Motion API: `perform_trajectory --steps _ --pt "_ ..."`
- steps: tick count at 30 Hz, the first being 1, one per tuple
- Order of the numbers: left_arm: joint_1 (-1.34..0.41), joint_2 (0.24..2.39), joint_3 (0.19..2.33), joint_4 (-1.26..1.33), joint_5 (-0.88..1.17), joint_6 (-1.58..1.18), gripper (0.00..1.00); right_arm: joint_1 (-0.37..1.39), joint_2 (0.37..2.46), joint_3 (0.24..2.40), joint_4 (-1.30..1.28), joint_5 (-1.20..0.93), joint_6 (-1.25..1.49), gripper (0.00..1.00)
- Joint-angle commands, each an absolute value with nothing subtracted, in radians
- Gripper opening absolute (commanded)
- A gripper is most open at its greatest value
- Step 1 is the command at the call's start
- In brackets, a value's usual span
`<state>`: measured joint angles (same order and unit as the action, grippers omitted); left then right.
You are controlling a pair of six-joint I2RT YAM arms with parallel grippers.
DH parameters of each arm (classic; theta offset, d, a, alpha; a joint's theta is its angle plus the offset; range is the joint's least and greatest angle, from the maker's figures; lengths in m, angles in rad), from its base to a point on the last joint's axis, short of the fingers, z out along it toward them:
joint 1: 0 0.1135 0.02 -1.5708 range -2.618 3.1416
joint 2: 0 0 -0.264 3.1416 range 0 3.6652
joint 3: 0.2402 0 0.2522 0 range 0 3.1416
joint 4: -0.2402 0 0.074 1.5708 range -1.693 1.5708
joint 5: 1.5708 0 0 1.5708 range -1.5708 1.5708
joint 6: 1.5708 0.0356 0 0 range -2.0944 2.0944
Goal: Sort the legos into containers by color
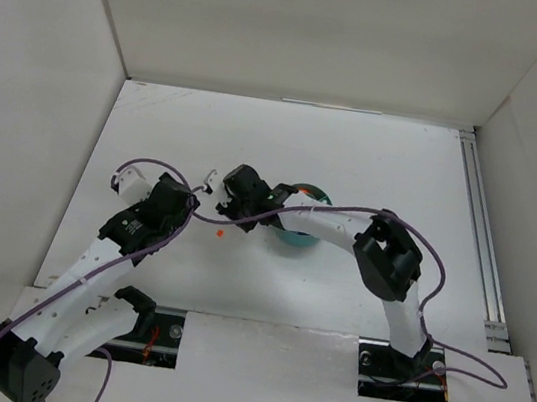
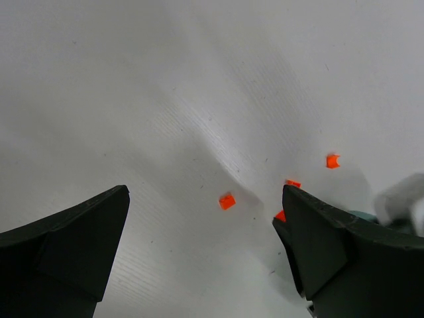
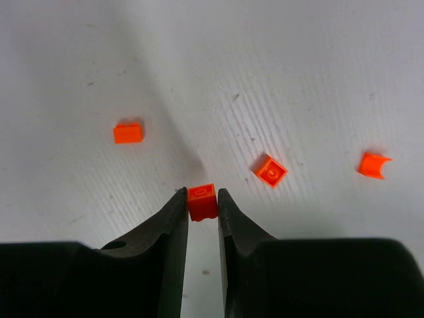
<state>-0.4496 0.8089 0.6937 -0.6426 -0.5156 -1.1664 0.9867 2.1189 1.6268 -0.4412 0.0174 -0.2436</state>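
Squarely, the right gripper (image 3: 202,197) pinches an orange plastic brick (image 3: 202,204) (cube-shaped, studded).

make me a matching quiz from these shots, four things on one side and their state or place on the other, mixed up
Things
1. left gripper
2. right gripper
3. teal dish
4. curved orange piece

States or places
a. partly hidden under the right arm
b. open, holding nothing
c. lying loose on the table
d. closed on an orange brick

Pairs: 1-b, 2-d, 3-a, 4-c
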Motion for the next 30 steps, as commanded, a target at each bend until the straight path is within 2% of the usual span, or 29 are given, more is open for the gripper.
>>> perform_trajectory --steps 1,8,15,24,30 --pt "-0.448 0.827 0.69 -0.592 -0.505 -1.132 1.0 0.979 1.939 1.605 -0.354 -0.017 -0.293 0.15" --pt "-0.448 0.871 0.69 -0.473 -0.41 -1.0 1.0 0.852 1.76 1.496 -0.348 0.015 -0.333 0.15" --pt "-0.448 0.942 0.653 -0.33 -0.292 -0.896 1.0 0.694 1.668 1.381 -0.348 0.054 -0.319 0.15" --pt "-0.448 1.149 0.718 -0.285 -0.219 -0.854 0.96 0.611 1.658 1.327 -0.348 0.048 -0.299 0.15" --pt "-0.457 1.18 0.729 -0.276 -0.201 -0.854 0.95 0.601 1.658 1.318 -0.357 0.017 -0.299 0.15"
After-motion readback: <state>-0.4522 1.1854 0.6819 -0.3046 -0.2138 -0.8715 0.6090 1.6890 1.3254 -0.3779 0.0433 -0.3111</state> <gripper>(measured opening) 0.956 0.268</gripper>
